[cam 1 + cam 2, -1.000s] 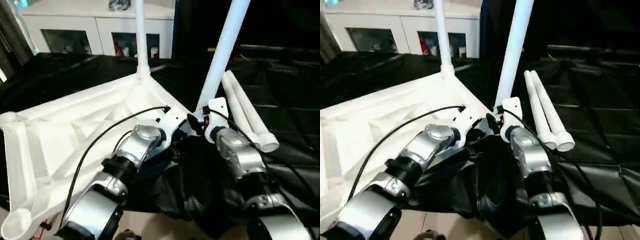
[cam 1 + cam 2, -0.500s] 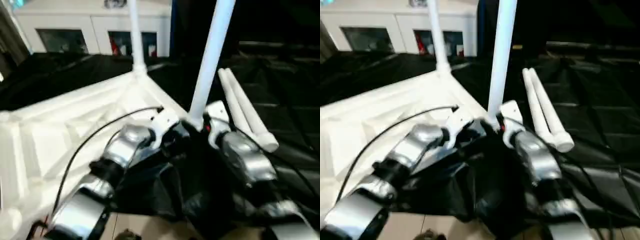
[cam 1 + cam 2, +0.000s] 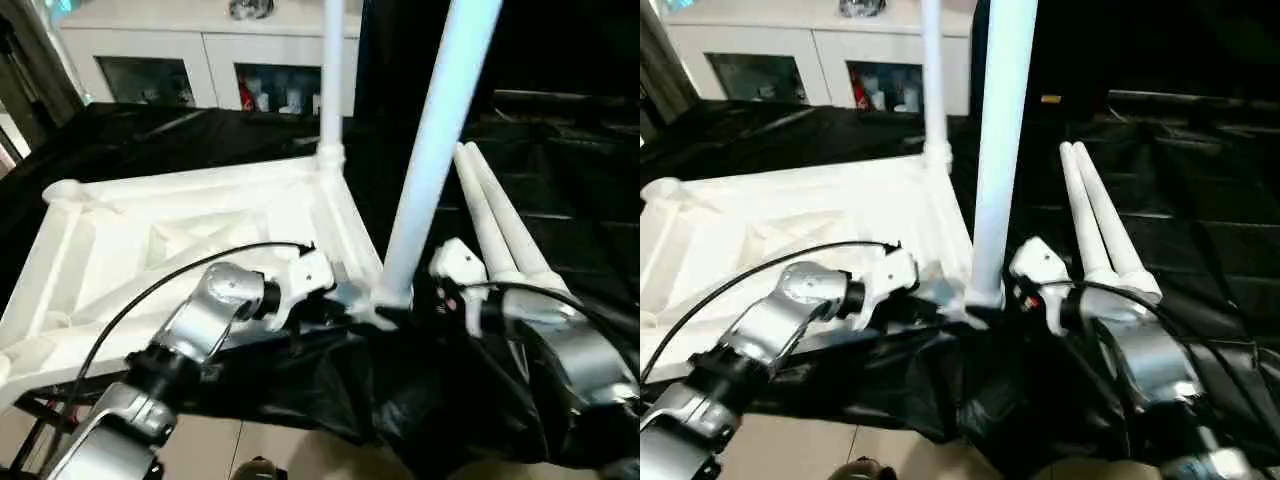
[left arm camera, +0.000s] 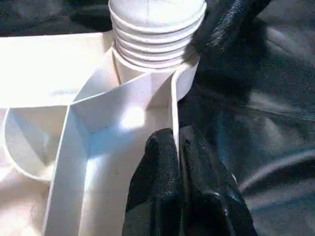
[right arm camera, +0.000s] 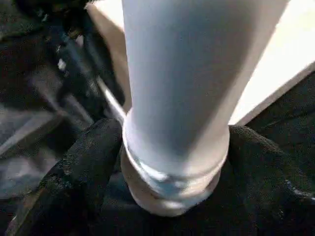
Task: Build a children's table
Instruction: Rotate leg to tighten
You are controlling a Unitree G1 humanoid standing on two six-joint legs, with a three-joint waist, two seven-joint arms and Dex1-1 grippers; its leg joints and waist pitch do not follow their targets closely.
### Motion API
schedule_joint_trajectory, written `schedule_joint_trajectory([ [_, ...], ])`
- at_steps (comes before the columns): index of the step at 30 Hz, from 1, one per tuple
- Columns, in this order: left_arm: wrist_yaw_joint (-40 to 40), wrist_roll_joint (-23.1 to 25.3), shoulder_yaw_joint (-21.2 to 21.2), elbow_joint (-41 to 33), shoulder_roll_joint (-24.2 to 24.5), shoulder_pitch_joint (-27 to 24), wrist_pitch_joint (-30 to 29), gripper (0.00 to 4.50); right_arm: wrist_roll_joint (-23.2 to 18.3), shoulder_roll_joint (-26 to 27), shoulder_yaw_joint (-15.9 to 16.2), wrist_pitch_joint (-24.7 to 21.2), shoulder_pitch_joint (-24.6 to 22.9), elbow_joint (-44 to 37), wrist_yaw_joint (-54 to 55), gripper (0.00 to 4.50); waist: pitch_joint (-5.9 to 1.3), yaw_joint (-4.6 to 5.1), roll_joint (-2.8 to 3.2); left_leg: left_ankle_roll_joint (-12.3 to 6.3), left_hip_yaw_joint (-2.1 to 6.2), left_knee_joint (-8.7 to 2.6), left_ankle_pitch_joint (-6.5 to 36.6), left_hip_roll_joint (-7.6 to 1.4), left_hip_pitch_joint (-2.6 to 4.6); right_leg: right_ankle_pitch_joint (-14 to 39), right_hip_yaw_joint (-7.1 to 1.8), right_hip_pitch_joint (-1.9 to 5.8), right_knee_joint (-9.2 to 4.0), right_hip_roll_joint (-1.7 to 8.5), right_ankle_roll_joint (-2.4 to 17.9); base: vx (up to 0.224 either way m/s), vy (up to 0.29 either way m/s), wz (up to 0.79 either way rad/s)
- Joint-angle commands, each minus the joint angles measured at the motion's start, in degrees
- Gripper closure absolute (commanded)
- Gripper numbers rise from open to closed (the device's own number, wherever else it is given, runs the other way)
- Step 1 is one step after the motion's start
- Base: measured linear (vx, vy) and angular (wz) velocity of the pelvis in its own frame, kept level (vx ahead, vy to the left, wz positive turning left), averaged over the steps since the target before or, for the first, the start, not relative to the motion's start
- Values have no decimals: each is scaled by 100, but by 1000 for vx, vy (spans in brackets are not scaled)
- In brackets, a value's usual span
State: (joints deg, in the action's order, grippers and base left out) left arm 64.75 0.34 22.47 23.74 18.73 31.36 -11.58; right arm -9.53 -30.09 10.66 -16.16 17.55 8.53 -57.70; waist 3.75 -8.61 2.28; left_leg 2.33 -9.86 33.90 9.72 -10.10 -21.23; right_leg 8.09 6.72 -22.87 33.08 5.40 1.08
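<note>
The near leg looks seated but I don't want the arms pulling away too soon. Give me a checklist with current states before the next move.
1. Near leg standing in its corner socket: ok, upright, ridged end at the socket mouth.
2. Fully screwed home: cannot tell; ridges show above the socket.
3. Right gripper around the leg's base: ok, fingers on both sides.
4. Left gripper pinching the tabletop rim: ok, shut on the thin wall.
5. Far leg upright in its corner: ok.
6. Two spare legs lying on the black cloth: ok, side by side.
</note>
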Motion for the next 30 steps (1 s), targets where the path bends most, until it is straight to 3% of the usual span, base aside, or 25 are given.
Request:
schedule_joint_trajectory([
  [1,197,-39,85,-221,23,39,-11,450,-54,8,49,-44,9,-95,-1,81,-419,13,-25,-128,141,-442,1958,-334,89,2496,-317,266,-468,439,780,0,0,0],
  [8,170,-29,83,-260,36,33,-64,450,-19,127,84,-91,-22,-99,53,81,-431,13,-27,-131,143,-438,1863,-334,81,2363,-318,270,-452,434,813,0,0,0],
  [11,169,-31,92,-304,46,13,-110,450,-57,179,86,-118,-80,-131,82,116,-417,18,-29,-116,143,-441,1924,-329,89,2498,-314,264,-471,437,780,0,0,0],
  [14,168,-34,99,-327,44,4,-144,450,-84,218,66,-144,-113,-160,111,123,-416,25,-24,-109,147,-442,1939,-328,90,2567,-312,263,-482,438,736,0,0,0],
  [16,166,-33,103,-330,36,1,-167,450,-120,266,31,-179,-143,-177,152,157,-416,25,-26,-104,149,-447,1953,-329,89,2585,-312,264,-481,437,715,0,0,0],
  [21,50,-43,70,-266,-63,33,-221,450,-144,442,-41,-209,-200,-89,386,173,-406,35,-39,-91,150,-448,1999,-322,90,2710,-305,256,-506,443,676,0,0,0],
  [24,-348,-7,-40,-121,-282,123,-390,450,-148,762,-215,-251,-186,113,878,175,-391,66,-27,-45,152,-441,2111,-306,115,2920,-278,232,-539,435,627,0,0,0],
  [29,-1587,251,-259,540,-878,473,-613,450,55,1469,-505,-300,-56,648,2141,177,-388,114,-56,34,177,-417,2274,-260,150,3515,-198,222,-648,443,303,0,0,0],
  [30,-2073,287,-377,806,-1125,619,-705,450,130,1712,-546,-327,17,820,2537,177,-371,144,-15,52,169,-409,2378,-259,166,3561,-182,174,-679,422,287,0,0,0],
])
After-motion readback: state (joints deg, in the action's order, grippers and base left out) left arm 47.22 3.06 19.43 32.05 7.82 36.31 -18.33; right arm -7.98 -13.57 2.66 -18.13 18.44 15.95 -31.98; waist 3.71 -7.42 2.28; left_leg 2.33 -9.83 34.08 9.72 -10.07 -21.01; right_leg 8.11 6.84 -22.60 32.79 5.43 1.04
